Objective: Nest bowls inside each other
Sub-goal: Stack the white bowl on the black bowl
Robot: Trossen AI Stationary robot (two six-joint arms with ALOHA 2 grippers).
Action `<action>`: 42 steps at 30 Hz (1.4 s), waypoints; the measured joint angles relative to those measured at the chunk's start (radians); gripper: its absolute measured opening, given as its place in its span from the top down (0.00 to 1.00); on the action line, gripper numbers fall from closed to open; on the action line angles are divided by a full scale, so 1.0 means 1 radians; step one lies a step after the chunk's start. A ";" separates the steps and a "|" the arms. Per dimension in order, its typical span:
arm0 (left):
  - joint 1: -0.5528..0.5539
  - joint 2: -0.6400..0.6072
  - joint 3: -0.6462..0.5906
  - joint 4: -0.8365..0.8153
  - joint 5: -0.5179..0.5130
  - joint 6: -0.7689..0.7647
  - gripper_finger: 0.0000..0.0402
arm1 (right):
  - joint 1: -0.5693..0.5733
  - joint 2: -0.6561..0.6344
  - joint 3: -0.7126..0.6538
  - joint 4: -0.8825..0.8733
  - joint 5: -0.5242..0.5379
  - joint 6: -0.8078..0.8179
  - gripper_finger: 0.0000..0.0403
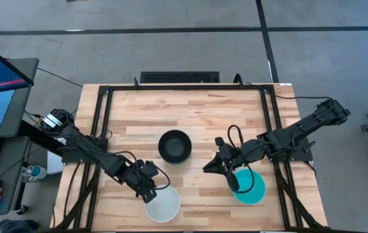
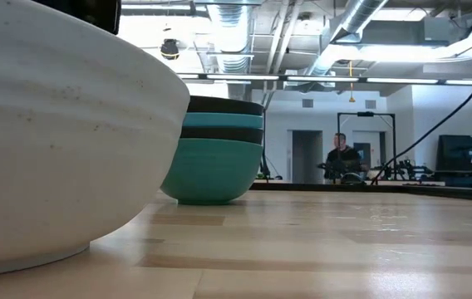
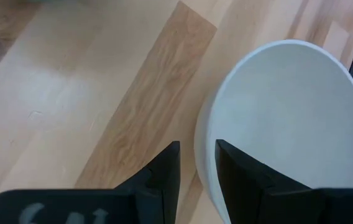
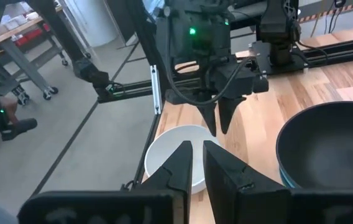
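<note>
Pickup of the white bowl [image 3: 288,118] is judged to be the step in hand. At the near edge of the table [image 3: 102,93], the left gripper [image 3: 198,148] is set over the bowl's rim with one finger inside and one outside. A sliver of wood is seen between the outer finger and the wall, so the fingers are taken as parted and not yet pinched.

Just to the right, a cyan bowl [image 1: 252,188] sits alone under the right arm. The right gripper [image 4: 196,146] is held beside it, pointing toward the white bowl, its fingers slightly apart with nothing between them.

Farther back, mid-table, a stack [image 2: 213,149] of four nested bowls is seen: teal at the bottom, then black, cyan and black on top. Two bowls are thus left to nest.

Next, the rim must be pinched firmly, and the bowl lifted clear and carried level to the stack, then lowered centred into the top black bowl.

Beyond the table, a person [image 2: 344,156] is seen in the room
</note>
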 joint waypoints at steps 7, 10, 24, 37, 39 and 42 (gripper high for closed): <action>0.000 0.000 -0.111 0.190 0.010 -0.073 0.77 | 0.000 0.000 0.000 0.000 0.000 0.000 0.85; 0.000 0.000 -0.107 0.230 -0.020 -0.046 0.77 | -0.003 0.000 0.000 0.000 0.000 0.000 0.85; 0.005 0.000 -0.133 0.209 0.021 -0.025 0.77 | -0.015 0.000 0.000 0.000 0.001 0.001 0.85; 0.006 0.021 -0.133 0.219 -0.036 0.025 0.98 | -0.015 0.000 0.000 0.000 0.001 0.001 0.85; 0.008 0.038 -0.134 0.248 -0.034 0.016 0.99 | -0.015 0.000 0.000 0.000 0.001 0.007 0.85; 0.011 0.045 -0.132 0.323 -0.041 0.044 0.99 | -0.015 0.000 0.000 0.000 0.001 0.017 0.85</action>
